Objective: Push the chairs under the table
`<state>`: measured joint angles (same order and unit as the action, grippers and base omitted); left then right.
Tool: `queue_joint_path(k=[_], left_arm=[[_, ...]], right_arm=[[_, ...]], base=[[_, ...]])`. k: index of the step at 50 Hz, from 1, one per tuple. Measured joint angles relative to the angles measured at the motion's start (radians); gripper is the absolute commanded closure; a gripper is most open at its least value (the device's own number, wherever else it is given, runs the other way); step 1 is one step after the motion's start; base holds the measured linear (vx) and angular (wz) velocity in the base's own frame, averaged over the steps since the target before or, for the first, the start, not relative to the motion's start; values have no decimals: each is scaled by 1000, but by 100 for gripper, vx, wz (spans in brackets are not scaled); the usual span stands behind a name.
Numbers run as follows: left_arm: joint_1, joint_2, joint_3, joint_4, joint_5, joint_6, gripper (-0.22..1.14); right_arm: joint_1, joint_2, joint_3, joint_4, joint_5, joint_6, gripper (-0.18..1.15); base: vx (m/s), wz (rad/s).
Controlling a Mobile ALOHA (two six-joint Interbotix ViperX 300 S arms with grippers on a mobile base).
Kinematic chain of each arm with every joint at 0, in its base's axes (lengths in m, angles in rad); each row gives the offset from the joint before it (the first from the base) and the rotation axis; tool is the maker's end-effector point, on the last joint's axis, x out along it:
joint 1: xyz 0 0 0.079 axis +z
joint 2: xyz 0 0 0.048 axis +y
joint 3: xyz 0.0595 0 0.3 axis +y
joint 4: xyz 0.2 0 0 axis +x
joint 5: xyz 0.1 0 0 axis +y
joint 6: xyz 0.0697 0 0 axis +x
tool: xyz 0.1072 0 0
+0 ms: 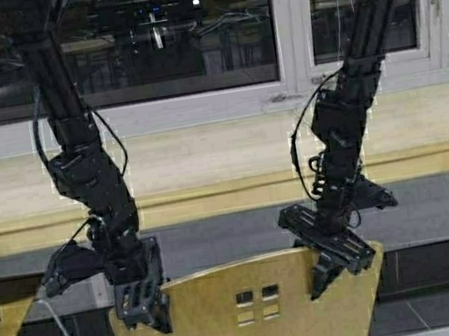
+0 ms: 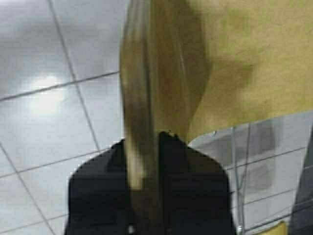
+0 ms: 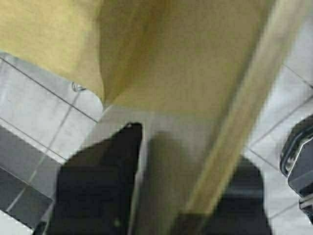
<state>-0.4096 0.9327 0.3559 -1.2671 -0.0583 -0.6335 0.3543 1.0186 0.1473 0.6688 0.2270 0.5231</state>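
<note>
Now both claws grip the chair (image 1: 247, 317) backrest: left claw (image 1: 143, 303) clenched at ten o'clock, right claw (image 1: 333, 263) at two; table (image 1: 207, 166) at twelve.

The high view looks forward and down from behind both arms, over the chair (image 1: 246, 313) backrest to the table (image 1: 212, 199); each wrist view looks down close along that backrest's edge to the tiled floor (image 2: 44, 63); all share the backrest.
</note>
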Motion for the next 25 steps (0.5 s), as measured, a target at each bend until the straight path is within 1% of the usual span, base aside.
queue_joint_path(k=[11,25], left_arm=[[15,2,-14,0,5,18,89],[12,5,-12,2,8,35,89]], right_arm=[[0,2,-8,0,-8,0,93],[-2,-3,29,0,-3,2,93]], base=[[28,-3],[30,8]])
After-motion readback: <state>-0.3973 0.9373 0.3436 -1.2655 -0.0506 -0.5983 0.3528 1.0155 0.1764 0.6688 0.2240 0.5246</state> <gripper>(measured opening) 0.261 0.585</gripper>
